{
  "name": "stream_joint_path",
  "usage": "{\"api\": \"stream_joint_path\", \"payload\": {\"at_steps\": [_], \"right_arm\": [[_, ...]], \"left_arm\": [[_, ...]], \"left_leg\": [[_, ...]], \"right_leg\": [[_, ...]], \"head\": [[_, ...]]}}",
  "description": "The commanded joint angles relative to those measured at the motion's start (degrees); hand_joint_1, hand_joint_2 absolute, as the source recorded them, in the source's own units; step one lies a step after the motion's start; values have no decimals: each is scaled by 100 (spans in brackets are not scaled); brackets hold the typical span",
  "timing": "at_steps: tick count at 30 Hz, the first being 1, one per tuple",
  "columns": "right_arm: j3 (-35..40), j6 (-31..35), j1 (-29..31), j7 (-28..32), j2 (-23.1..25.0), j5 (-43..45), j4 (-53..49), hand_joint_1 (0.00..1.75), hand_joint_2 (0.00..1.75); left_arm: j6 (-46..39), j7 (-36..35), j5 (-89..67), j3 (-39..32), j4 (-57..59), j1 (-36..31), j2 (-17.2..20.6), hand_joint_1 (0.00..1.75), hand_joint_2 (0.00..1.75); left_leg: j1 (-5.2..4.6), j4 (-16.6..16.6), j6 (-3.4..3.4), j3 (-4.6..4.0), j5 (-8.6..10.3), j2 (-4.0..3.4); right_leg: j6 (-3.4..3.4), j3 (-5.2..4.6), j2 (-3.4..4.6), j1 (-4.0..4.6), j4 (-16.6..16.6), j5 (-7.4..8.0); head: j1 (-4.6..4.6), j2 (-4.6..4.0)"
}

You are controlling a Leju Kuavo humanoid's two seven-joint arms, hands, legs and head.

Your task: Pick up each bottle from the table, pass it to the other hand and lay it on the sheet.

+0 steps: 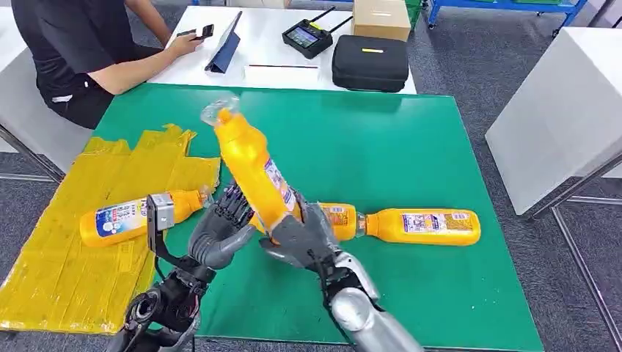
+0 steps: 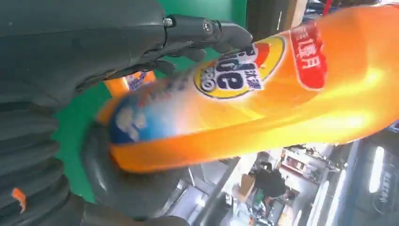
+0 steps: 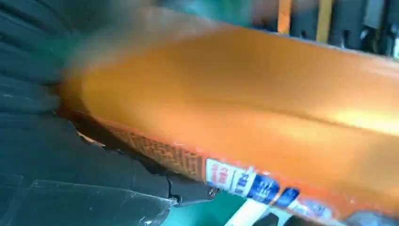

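Note:
My right hand (image 1: 302,238) grips the lower end of an orange bottle (image 1: 253,165) and holds it tilted up above the green table (image 1: 411,139), clear cap pointing away. My left hand (image 1: 218,233) is right beside it, fingers stretched along the bottle's side and thumb below, not closed round it. The left wrist view shows the bottle (image 2: 263,94) between those fingers (image 2: 207,30) and the thumb. In the right wrist view the bottle (image 3: 244,94) lies across my right hand (image 3: 70,179). Another orange bottle (image 1: 136,216) lies on the yellow sheet (image 1: 66,271). Two more lie on the table (image 1: 425,226) (image 1: 341,218).
A person (image 1: 81,51) sits at the far left by a white table (image 1: 271,44) carrying a tablet, a controller (image 1: 308,37), a black case (image 1: 370,62) and a cardboard box (image 1: 381,18). Another white table (image 1: 565,110) stands to the right.

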State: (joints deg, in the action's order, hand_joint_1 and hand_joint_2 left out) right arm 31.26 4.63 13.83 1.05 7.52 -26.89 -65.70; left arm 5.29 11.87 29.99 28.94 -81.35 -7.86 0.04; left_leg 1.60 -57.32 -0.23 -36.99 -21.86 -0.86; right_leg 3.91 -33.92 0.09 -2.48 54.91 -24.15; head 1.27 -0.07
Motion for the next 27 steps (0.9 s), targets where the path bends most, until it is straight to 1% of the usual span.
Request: {"api": "stream_joint_path", "payload": {"at_steps": [1, 2, 3, 4, 7, 11, 13, 14, 16, 17, 18, 21, 22, 23, 24, 25, 27], "right_arm": [[1815, -80, 265, -2, 709, -781, 1585, 175, 175], [1965, -140, 294, -42, 753, -773, 1639, 175, 175], [2009, -165, 308, -52, 776, -761, 1667, 175, 175], [2071, -179, 339, -71, 803, -754, 1717, 175, 175], [2404, -228, 599, -75, 939, -668, 2039, 175, 175], [2525, -156, 675, -79, 966, -645, 2129, 175, 175], [2584, -148, 726, -101, 970, -558, 2166, 175, 175], [2589, -144, 731, -100, 959, -549, 2170, 175, 175], [2589, -144, 731, -100, 959, -549, 2170, 175, 175], [2597, -140, 736, -95, 953, -535, 2175, 175, 175], [2597, -140, 736, -95, 953, -535, 2175, 175, 175], [2597, -140, 736, -95, 953, -535, 2175, 175, 175], [2624, -129, 759, -107, 955, -500, 2192, 175, 175], [2656, -113, 785, -117, 949, -426, 2211, 175, 175], [2672, -101, 826, -132, 950, -387, 2238, 175, 175], [2679, -82, 851, -130, 953, -348, 2261, 175, 175], [2658, -29, 963, -119, 962, -205, 2356, 175, 175]], "left_arm": [[-287, -96, 29, -242, -347, -79, -209, 0, 175], [-277, -97, 27, -338, -345, -66, -215, 0, 175], [-283, -98, 30, -382, -330, -67, -224, 0, 175], [-288, -99, 31, -428, -306, -74, -236, 0, 175], [-382, -131, 42, -622, -152, -175, -311, 0, 175], [-417, -138, 40, -718, -71, -204, -330, 0, 175], [-445, -136, 25, -789, -27, -211, -326, 0, 175], [-440, -138, 35, -810, -23, -208, -314, 0, 175], [-440, -138, 35, -810, -23, -208, -314, 0, 175], [-441, -136, 29, -816, -32, -196, -321, 0, 175], [-441, -136, 29, -816, -32, -196, -321, 0, 175], [-441, -136, 29, -816, -32, -196, -321, 0, 175], [-486, -121, -28, -811, -26, -208, -328, 0, 175], [-503, -109, -54, -834, -36, -197, -336, 0, 175], [-504, -102, -64, -847, -37, -190, -329, 14, 175], [-514, -88, -91, -847, -33, -187, -317, 175, 175], [-563, -11, -189, -832, -21, -165, -296, 175, 175]], "left_leg": [[8, -2, 0, 13, -9, -3], [5, -4, 2, 28, -16, 1], [8, -3, 1, 21, -13, -2], [9, -5, 3, 33, -20, -8], [9, -4, 3, 11, -6, 3], [10, -4, 6, 22, -10, 18], [10, -5, 2, 9, -3, 18], [6, -4, 5, 17, -5, 28], [7, 2, 2, 8, 0, 20], [7, 2, 1, 4, 2, 18], [6, 0, 4, 21, -7, 31], [9, -1, 1, 8, -1, 18], [9, -3, 5, 22, -9, 32], [6, 0, 4, 16, -4, 26], [8, -1, 3, 9, -1, 20], [7, -2, 5, 19, -6, 30], [8, -1, 2, 6, 0, 15]], "right_leg": [[-23, 7, 4, 10, 1, -6], [-36, 20, 2, 9, 7, -16], [-30, 16, 4, 11, 3, -12], [-38, 22, 12, 12, 5, -16], [-23, 4, -6, 10, 3, -9], [-35, 18, -18, 10, 4, -18], [-24, -13, -20, 10, 3, -12], [-33, -10, -29, 7, 5, -17], [-24, -15, -21, 8, -3, -9], [-21, -11, -20, 7, -4, -6], [-34, 8, -31, 8, 0, -17], [-21, 1, -22, 9, -3, -7], [-35, 19, -35, 11, 0, -19], [-29, 11, -31, 7, -1, -14], [-24, 3, -25, 9, -2, -9], [-33, 15, -34, 9, 1, -16], [-22, -1, -21, 9, -2, -6]], "head": [[0, 0], [-2, 0], [-2, 0], [-2, 0], [2, 0], [2, 0], [-2, 0], [0, 0], [2, 0], [0, 0], [0, 0], [-2, 0], [0, 0], [0, 0], [-2, 0], [0, 0], [-2, 0]]}}
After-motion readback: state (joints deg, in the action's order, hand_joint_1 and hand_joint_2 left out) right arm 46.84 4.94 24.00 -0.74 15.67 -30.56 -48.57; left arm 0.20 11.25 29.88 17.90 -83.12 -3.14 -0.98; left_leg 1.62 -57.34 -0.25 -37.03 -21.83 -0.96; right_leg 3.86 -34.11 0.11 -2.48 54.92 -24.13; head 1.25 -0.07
